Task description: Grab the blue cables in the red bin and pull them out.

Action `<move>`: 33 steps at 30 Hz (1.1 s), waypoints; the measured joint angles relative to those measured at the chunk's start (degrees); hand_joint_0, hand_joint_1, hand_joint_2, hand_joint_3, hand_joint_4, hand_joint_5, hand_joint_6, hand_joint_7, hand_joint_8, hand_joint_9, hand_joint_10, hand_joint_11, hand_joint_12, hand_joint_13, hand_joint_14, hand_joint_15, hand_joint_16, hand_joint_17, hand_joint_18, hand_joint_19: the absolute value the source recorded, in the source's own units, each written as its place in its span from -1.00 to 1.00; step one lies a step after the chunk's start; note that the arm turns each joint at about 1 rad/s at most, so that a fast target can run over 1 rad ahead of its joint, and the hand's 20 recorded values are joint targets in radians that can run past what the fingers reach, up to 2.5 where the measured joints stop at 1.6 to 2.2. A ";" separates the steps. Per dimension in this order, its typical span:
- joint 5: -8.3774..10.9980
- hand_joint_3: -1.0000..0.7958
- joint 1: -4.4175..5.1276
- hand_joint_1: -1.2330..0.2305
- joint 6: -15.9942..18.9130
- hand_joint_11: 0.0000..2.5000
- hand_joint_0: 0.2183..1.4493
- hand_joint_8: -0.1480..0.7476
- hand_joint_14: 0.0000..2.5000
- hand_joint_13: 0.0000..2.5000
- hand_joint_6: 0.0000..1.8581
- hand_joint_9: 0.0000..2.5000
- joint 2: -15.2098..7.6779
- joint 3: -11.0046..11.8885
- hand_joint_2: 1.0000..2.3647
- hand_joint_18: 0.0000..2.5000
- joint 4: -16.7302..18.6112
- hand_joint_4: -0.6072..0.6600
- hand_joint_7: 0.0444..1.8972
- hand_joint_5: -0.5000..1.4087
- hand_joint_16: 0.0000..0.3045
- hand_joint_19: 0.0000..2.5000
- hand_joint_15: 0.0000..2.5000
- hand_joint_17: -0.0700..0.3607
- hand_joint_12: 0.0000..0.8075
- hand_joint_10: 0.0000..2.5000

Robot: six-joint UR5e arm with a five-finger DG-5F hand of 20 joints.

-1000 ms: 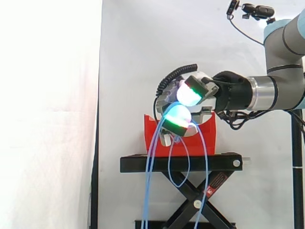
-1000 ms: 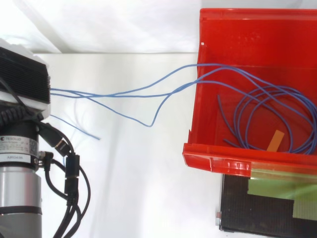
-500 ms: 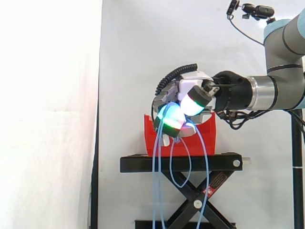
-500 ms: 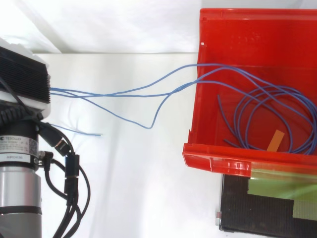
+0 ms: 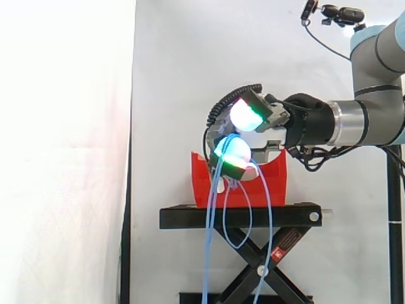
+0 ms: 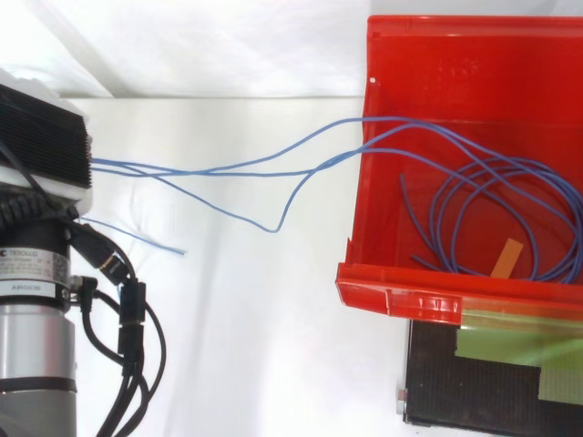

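Thin blue cables [image 6: 273, 228] run from a coil inside the red bin [image 6: 437, 296] over its left wall and across to my hand [image 6: 41, 137]. In the side view my hand [image 5: 256, 138] hovers just above and in front of the red bin [image 5: 202, 180], with its fingers curled round the cables. The strands drape over a lower glowing fingertip [image 5: 231, 152], and another fingertip [image 5: 243, 116] sits above it. From the hand, loops of blue cable [image 5: 209, 253] hang down past the black stand [image 5: 240, 216]. One loose end [image 6: 137, 238] lies free near the wrist.
The bin sits on a black scissor-lift stand [image 6: 474, 382] with a green taped patch [image 6: 510, 341]. A small orange strip [image 6: 508, 258] lies in the bin among the coils. A white curtain hangs behind; the arm enters from the right in the side view.
The upper fingertip has lifted away from the lower one. The hanging strands have shifted sideways, and the loose end near the wrist hardly moved. The coil in the bin barely moved.
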 measured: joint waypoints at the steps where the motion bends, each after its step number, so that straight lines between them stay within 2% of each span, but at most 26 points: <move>1: 0.00 -1.00 0.00 -0.26 0.01 0.10 -0.25 0.11 -0.98 0.08 -0.96 -0.07 0.00 0.00 -1.00 -0.39 -0.01 0.41 -0.16 0.65 -0.68 -0.43 -0.13 -0.17 0.28 -0.97; 10: 0.00 -1.00 0.00 -0.32 0.06 0.12 -0.26 0.11 -0.98 0.10 -0.91 -0.01 0.02 -0.01 -1.00 -0.36 -0.05 0.38 -0.17 0.71 -0.68 -0.43 -0.14 -0.17 0.28 -0.96; 14: 0.00 -1.00 0.01 -0.40 0.06 0.15 -0.19 0.05 -0.98 0.09 -0.90 0.03 0.04 0.01 -1.00 -0.37 0.03 0.37 -0.16 0.71 -0.70 -0.43 -0.13 -0.20 0.23 -0.96; 16: 0.00 -1.00 0.04 -0.45 0.06 0.17 -0.08 0.01 -0.98 0.08 -0.89 0.02 0.03 0.03 -1.00 -0.39 0.04 0.36 -0.16 0.70 -0.72 -0.41 -0.13 -0.24 0.20 -0.96; 22: 0.00 -1.00 0.06 -0.52 0.06 0.17 0.02 0.01 -0.98 0.07 -0.86 0.01 0.02 0.05 -1.00 -0.40 0.05 0.36 -0.16 0.66 -0.73 -0.41 -0.11 -0.25 0.15 -0.96; 33: 0.00 -0.91 0.09 -0.60 0.07 0.16 0.11 -0.03 -0.98 0.04 -0.99 -0.04 0.01 0.32 -1.00 -0.43 0.04 0.37 -0.11 0.61 -0.73 -0.40 -0.11 -0.25 0.15 -0.96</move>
